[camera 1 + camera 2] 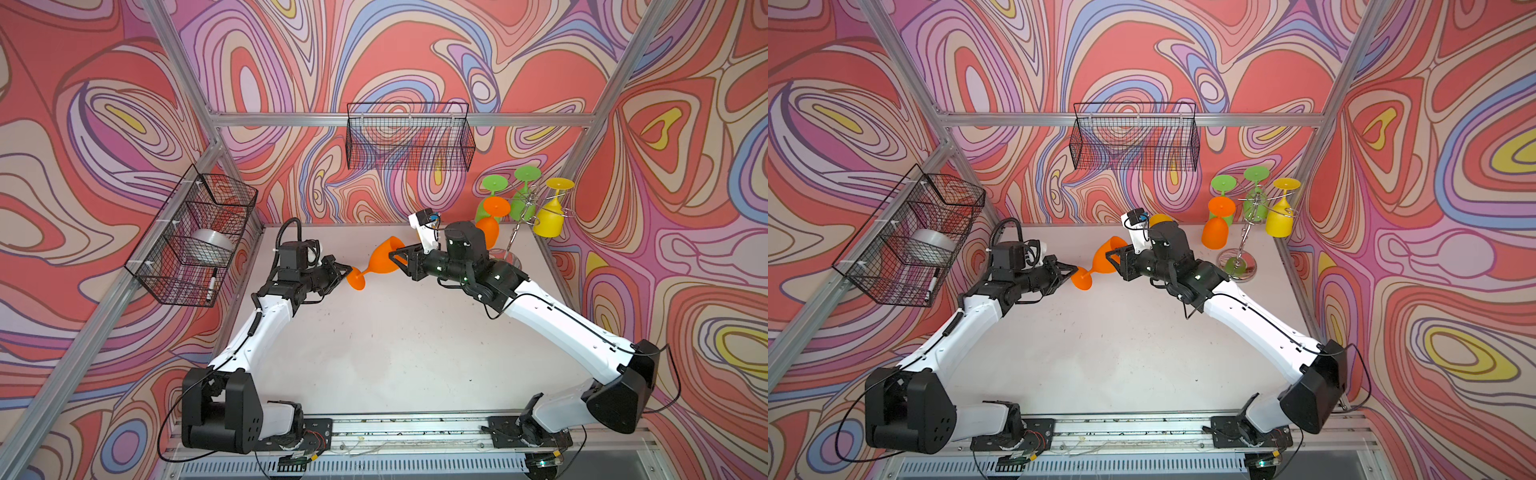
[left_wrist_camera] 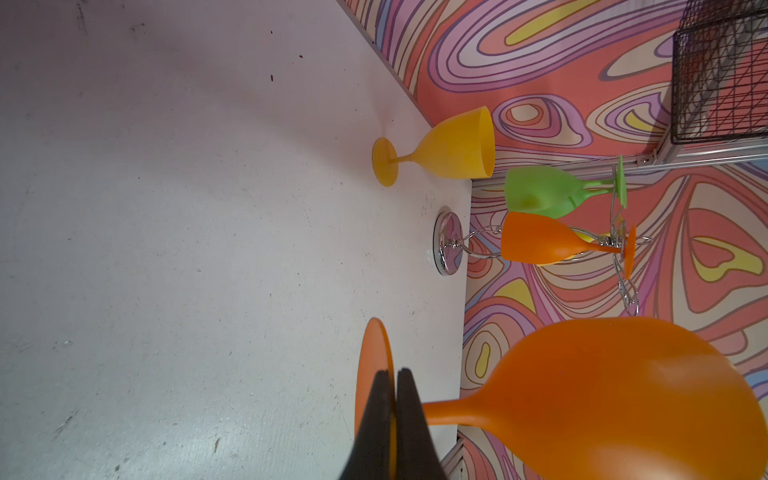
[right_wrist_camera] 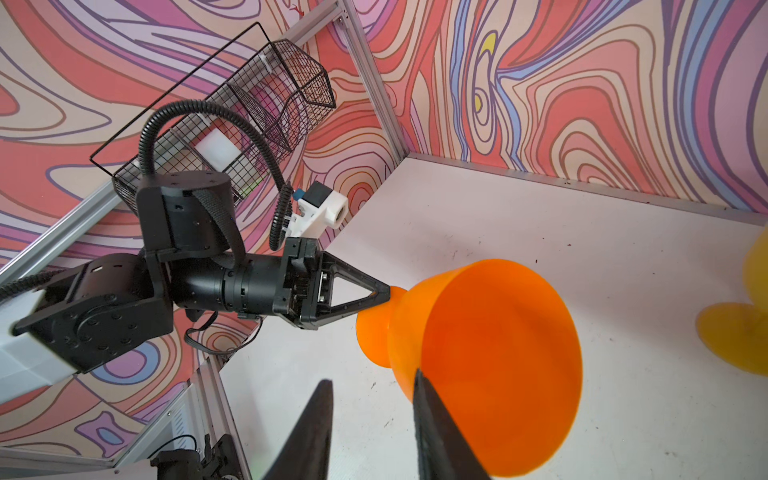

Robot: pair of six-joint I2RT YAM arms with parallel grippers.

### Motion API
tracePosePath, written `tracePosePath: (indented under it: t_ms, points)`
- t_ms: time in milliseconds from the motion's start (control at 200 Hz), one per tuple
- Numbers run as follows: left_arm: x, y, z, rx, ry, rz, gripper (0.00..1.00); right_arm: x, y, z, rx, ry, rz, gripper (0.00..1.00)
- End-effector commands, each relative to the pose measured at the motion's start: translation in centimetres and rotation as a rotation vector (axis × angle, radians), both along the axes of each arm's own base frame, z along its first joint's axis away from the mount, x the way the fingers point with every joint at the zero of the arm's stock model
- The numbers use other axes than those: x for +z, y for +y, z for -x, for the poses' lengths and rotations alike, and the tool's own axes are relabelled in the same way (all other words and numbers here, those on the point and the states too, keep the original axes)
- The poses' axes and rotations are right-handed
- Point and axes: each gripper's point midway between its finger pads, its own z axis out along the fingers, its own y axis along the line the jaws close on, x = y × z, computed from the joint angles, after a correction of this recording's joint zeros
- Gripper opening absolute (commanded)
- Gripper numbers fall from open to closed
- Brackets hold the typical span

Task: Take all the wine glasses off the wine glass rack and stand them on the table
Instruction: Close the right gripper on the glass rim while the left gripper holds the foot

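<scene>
Nearest us the table (image 1: 395, 353) lies open between the two arms, and we judge it the widest room for setting anything down. Further in, over the middle, the orange wine glass (image 1: 382, 259) is off the rack. It is tilted, with its foot to the left and its mouth to the right. The left gripper (image 1: 348, 271) is pinched tight on the edge of the foot, so we judge it carries the glass alone. That is a long lever for so small a hold, and the bowl could sag or twist.

The right gripper (image 3: 372, 376) stands partly spread. One finger lies at the bowl's rim and the other is clear of the glass, with table showing between, so it grips nothing.

Behind the right wrist a yellow glass (image 2: 453, 145) stands upright near the back wall, close enough to be knocked. In the far right corner stands the rack (image 1: 1246, 232), its base just beside the right forearm. Four hanging glasses (image 1: 1214, 235) crowd its arms, so a right-arm retreat should go forward, not sideways.
</scene>
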Motion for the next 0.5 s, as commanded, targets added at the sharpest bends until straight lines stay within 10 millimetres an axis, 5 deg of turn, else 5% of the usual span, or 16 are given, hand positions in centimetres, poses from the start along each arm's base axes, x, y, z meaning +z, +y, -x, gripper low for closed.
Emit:
tracePosePath:
  t_ms: [0,496]
  points:
    - [1.1,0.1,0.1,0.001,-0.034,0.03,0.0,1.2,-0.5,-0.1,-0.026,-0.028,-0.027,0.34]
    - [1.6,0.3,-0.1,0.006,-0.047,0.034,0.0,-0.8,1.5,-0.7,0.04,0.027,-0.022,0.3]
